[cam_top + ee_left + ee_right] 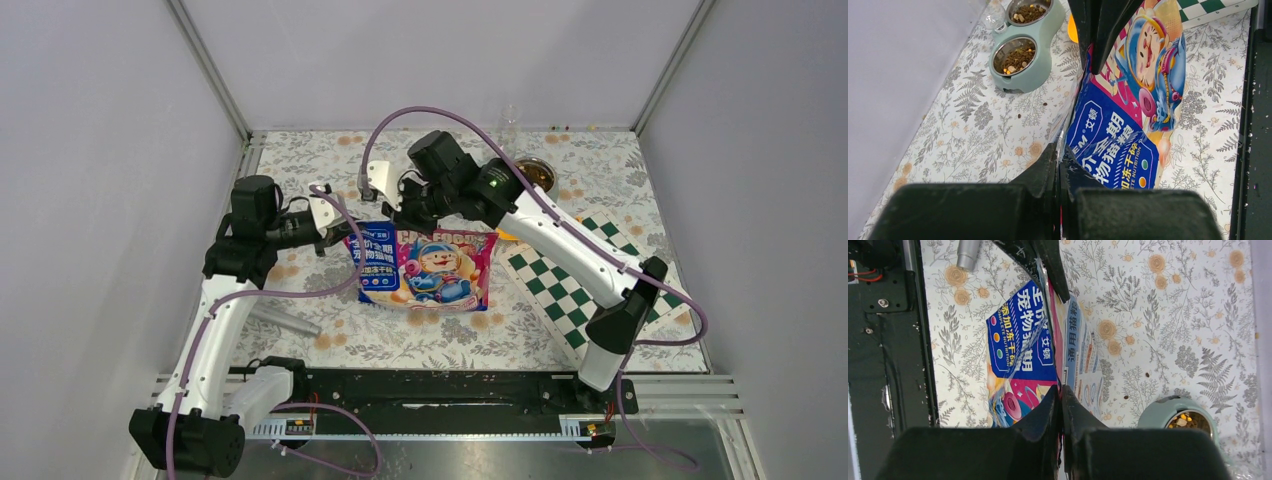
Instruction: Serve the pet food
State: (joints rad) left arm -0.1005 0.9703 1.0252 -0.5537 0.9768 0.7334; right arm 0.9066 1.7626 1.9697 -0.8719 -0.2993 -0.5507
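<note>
Top view: left pincer [338,238] and right pincer [405,220] both clamped on top edge of printed bag [425,268], mid-counter [440,340].
Left wrist: pet food [1018,55] already in both cups of green bowl [1035,75], well apart from bag; stray pellets beside.
Right wrist: bag mouth pinched flat.
Serving looks largely done; whether another helping follows is unclear.

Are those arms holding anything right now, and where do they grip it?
Yes, the pet food bag. The left arm's fingers pinch its top edge at one corner; the right arm's fingers pinch the same edge further along.
</note>
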